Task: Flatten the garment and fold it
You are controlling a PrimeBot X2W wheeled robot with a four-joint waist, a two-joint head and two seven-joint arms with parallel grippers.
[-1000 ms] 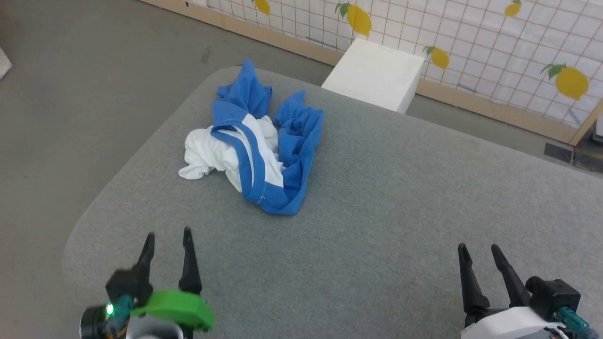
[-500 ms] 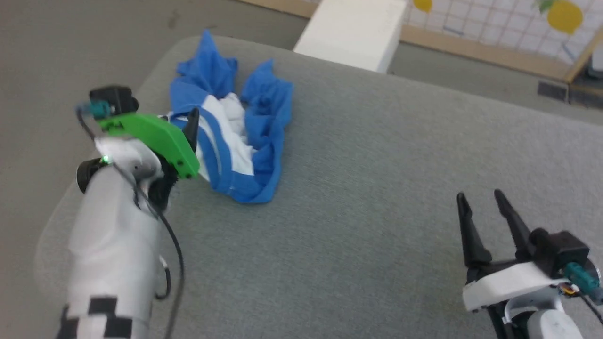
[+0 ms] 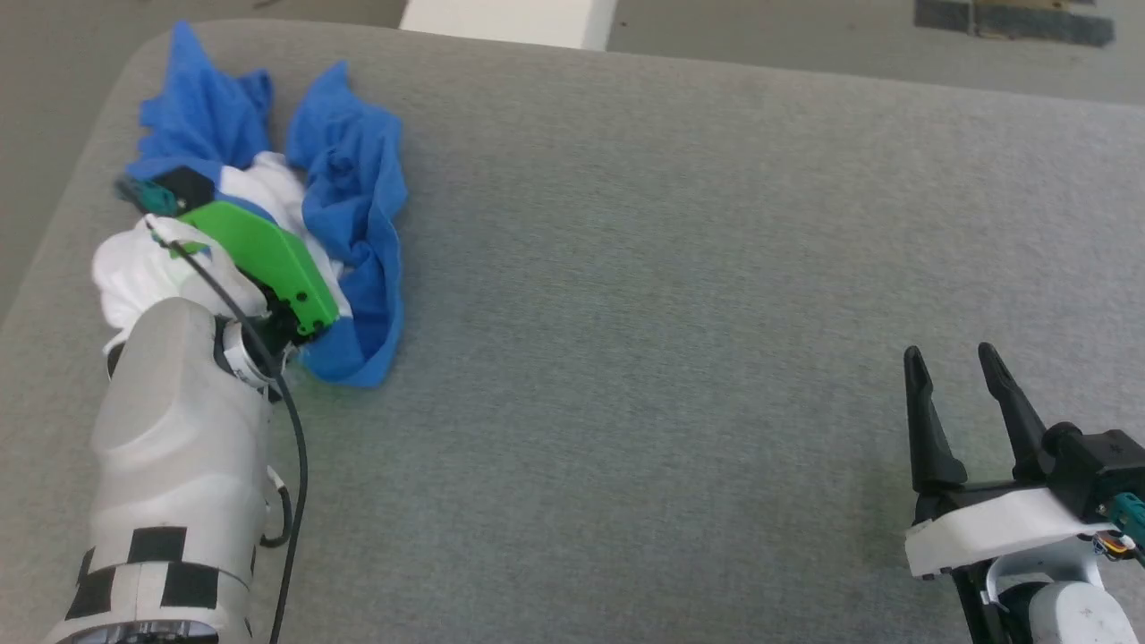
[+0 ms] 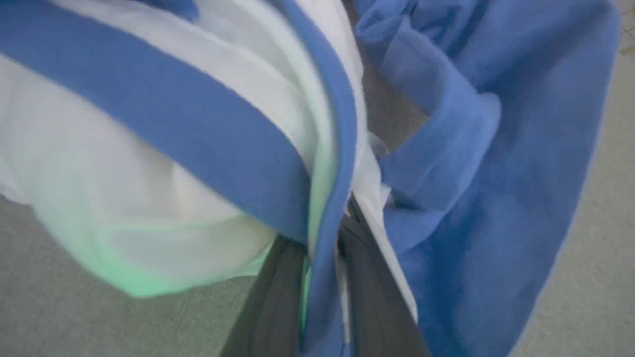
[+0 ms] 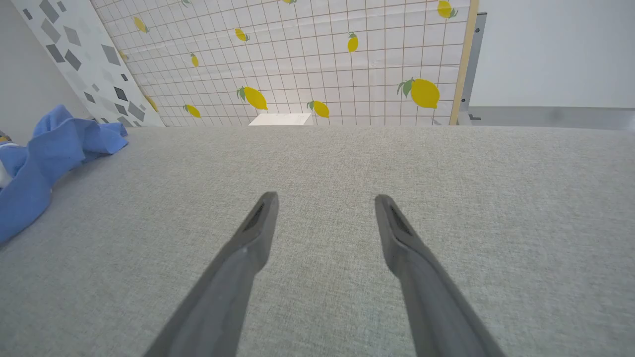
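Note:
The garment (image 3: 358,206) lies crumpled at the table's far left, white cloth bunched among bright blue sleeves. My left arm's green wrist housing (image 3: 259,259) sits on top of the pile. In the left wrist view my left gripper (image 4: 325,248) is shut on the garment (image 4: 149,148), with a blue band and white cloth pinched between its two dark fingers. My right gripper (image 3: 948,358) stands open at the lower right, well away from the cloth. Its fingers (image 5: 258,223) hover some way above bare table with nothing between them. The garment's blue edge (image 5: 39,163) shows at that view's left.
The grey padded table (image 3: 671,313) has a rounded far-left corner right beside the pile. A white block (image 3: 510,18) stands past the far edge. A lemon-patterned grid wall (image 5: 322,59) rises behind it.
The head camera has tilted down. My left arm has reached forward from the near edge onto the garment, and its jaws have gone from open to shut on the cloth. The right gripper stays open.

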